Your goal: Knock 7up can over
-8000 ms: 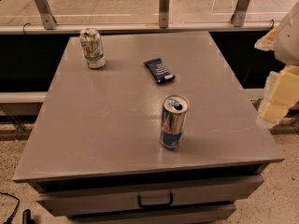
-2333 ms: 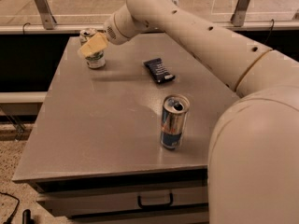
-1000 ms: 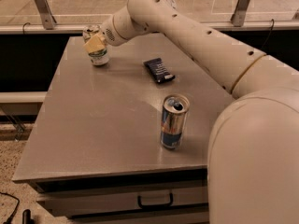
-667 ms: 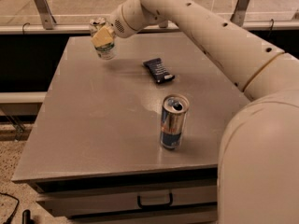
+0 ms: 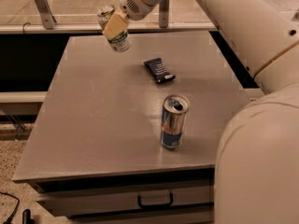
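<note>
The 7up can, whitish-silver with green lettering, is off the grey table and tilted, its top leaning to the upper left. It hangs above the table's far left part. My gripper, with cream-coloured fingers, is shut across the can's middle and holds it in the air. The white arm comes in from the upper right and hides the right side of the view.
A taller blue-and-silver can stands upright near the table's front middle. A dark flat packet lies behind it. A drawer with a handle is below the front edge. A railing post stands behind the table.
The 7up can stood on the table's far left corner. My gripper reached it, took hold, and has lifted it off the table, up and to the right, tilting it.
</note>
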